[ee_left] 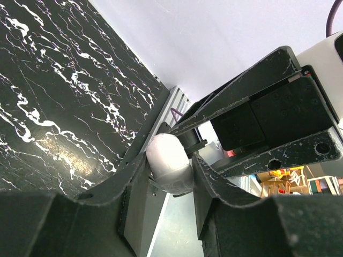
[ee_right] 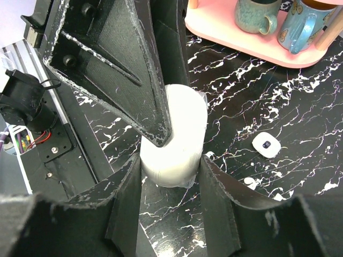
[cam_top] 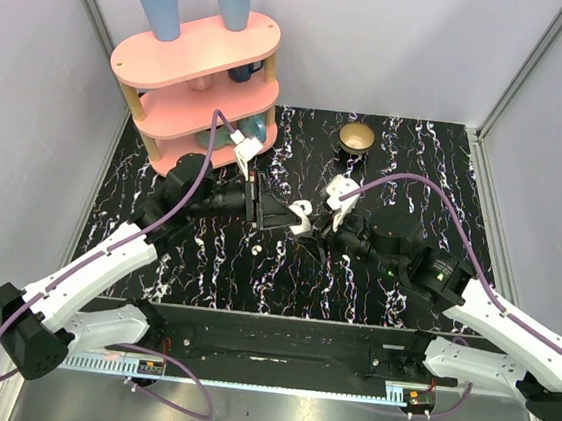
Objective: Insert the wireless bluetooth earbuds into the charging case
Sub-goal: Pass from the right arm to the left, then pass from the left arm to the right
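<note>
You'll find the small white glossy plastic charging case (cam_top: 302, 216) between the left gripper (ee_left: 170, 167) and right gripper (ee_right: 171, 163). A tiny white plastic earbud (cam_top: 258, 251) lies on the black marbled table (cam_top: 422, 160) before it, leftward; the round gold bowl (cam_top: 356, 136) stands behind.

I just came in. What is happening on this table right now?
The two arms meet over the middle of the black marbled table, and both hold the same white charging case. The right gripper clamps one end and the left gripper pinches the other. One earbud lies on the table beside them, not yet in the case. Whether the case is open cannot be told.
</note>
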Action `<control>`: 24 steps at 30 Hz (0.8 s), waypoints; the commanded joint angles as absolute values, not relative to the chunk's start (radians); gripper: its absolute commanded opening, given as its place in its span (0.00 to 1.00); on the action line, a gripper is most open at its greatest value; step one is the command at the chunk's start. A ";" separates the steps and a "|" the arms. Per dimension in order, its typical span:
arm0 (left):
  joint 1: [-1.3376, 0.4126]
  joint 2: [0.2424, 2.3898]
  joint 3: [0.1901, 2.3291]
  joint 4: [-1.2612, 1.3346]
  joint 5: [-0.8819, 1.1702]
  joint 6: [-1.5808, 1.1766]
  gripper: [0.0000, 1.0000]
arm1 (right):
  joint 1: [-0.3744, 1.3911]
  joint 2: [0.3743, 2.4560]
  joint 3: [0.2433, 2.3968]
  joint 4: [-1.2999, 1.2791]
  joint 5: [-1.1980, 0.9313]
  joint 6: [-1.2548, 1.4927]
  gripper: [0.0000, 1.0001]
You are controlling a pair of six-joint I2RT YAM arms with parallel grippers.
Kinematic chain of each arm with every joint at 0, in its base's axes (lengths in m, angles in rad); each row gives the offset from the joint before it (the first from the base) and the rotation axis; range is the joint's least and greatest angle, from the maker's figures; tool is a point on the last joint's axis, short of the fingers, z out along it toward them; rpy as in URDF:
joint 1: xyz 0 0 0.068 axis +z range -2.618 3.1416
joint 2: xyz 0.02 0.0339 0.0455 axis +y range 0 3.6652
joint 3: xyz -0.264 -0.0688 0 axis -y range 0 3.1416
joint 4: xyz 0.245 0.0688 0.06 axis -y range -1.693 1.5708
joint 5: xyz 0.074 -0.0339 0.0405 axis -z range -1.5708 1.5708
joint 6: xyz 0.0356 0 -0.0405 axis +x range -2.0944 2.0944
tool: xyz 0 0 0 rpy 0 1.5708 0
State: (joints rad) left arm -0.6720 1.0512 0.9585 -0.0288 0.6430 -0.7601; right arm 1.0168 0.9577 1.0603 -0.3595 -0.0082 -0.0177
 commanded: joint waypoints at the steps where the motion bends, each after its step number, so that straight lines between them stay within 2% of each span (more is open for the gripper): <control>1: -0.680 1.046 0.974 0.035 0.678 -0.747 0.11 | 1.026 0.940 1.057 -0.298 0.029 -0.009 0.34; 3: -0.680 1.048 0.977 0.035 0.681 -0.742 0.04 | 1.026 0.937 1.055 -0.288 0.040 -0.006 0.36; 4: -0.680 1.046 0.976 0.035 0.681 -0.741 0.00 | 1.028 0.936 1.051 -0.285 0.054 -0.006 0.40; 5: -0.680 1.043 0.976 0.035 0.678 -0.739 0.00 | 1.026 0.931 1.049 -0.275 0.063 -0.006 0.51; 7: -0.680 1.035 0.973 0.035 0.670 -0.723 0.00 | 1.026 0.924 1.048 -0.268 0.081 0.029 0.59; 8: -0.680 1.028 0.973 0.034 0.661 -0.709 0.00 | 1.026 0.916 1.046 -0.264 0.084 0.043 0.68; 11: -0.680 0.990 0.963 0.002 0.586 -0.657 0.00 | 1.026 0.890 1.039 -0.242 0.094 0.081 0.77; 19: -0.680 0.772 0.876 0.005 0.272 -0.474 0.00 | 1.026 0.812 0.976 -0.123 0.063 0.305 0.84; 24: -0.680 0.625 0.727 0.237 0.212 -0.368 0.00 | 1.026 0.816 0.943 -0.029 0.109 0.628 0.82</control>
State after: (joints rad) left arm -0.6758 0.7090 0.8112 0.0093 0.3195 -0.4862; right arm 1.0229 0.8051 0.9565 -0.1535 0.0677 0.3557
